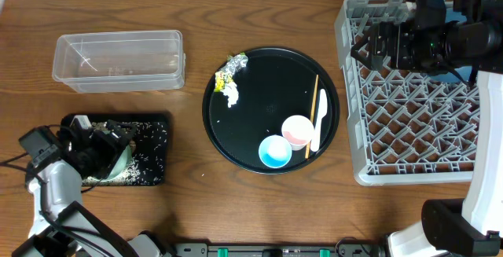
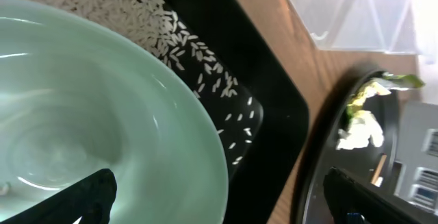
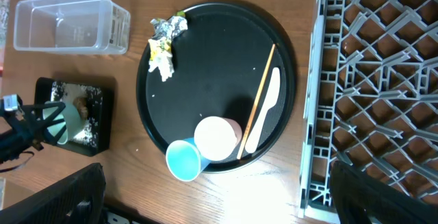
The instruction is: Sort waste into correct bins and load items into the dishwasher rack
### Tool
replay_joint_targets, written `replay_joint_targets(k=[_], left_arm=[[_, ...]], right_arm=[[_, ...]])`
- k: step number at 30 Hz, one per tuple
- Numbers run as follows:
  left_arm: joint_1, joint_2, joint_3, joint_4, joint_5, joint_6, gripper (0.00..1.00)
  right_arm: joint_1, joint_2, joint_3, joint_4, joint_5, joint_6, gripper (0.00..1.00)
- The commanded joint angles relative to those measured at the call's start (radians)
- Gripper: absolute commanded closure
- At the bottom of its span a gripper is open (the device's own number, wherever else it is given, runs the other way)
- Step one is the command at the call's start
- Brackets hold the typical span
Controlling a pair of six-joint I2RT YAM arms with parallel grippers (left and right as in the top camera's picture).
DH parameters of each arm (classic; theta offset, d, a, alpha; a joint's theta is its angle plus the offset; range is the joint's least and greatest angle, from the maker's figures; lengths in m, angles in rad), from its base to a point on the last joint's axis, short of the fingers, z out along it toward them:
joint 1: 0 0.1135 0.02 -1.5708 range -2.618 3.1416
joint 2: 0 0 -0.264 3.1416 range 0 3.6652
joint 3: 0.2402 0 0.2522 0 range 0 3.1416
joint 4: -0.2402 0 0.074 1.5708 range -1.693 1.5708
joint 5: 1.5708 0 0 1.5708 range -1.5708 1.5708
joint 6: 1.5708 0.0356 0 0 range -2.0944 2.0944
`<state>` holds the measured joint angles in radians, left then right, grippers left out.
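The pale green bowl sits tilted over the shallow black tray, which holds white rice grains and a brown lump. My left gripper is open, one finger inside the bowl and its rim between the fingers. Foil, yellow wrapper and white paper lie on the round black tray, with the pink cup, light blue cup, white knife and chopsticks. My right gripper is open and empty, high over the grey rack. The blue plate is partly hidden behind my right arm.
The clear tub stands empty at the back left, behind the shallow black tray. The rack's left wall lies close to the round tray's right edge. Bare wood table lies between the two trays.
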<state>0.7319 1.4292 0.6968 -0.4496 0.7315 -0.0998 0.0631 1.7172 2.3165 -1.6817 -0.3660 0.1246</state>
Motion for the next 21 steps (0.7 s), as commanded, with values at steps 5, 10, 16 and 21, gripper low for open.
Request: replay_joint_targets(k=[5,10,16,21], left_arm=[[-0.015,-0.006,0.006,0.01,-0.036,-0.036,0.02],[-0.015,-0.006,0.006,0.009,-0.036,-0.071,0.49],[-0.015,-0.006,0.006,0.005,-0.036,-0.082,0.76],[-0.015,-0.006,0.006,0.005,-0.036,-0.082,0.94]], right_arm=[[0.01,-0.004,-0.002,0.002,0.0,-0.01,0.01],[0.009,-0.004,-0.002,0.002,0.0,-0.01,0.01],[0.009,-0.004,-0.002,0.002,0.0,-0.01,0.01],[0.009,-0.004,-0.002,0.002,0.0,-0.01,0.01]])
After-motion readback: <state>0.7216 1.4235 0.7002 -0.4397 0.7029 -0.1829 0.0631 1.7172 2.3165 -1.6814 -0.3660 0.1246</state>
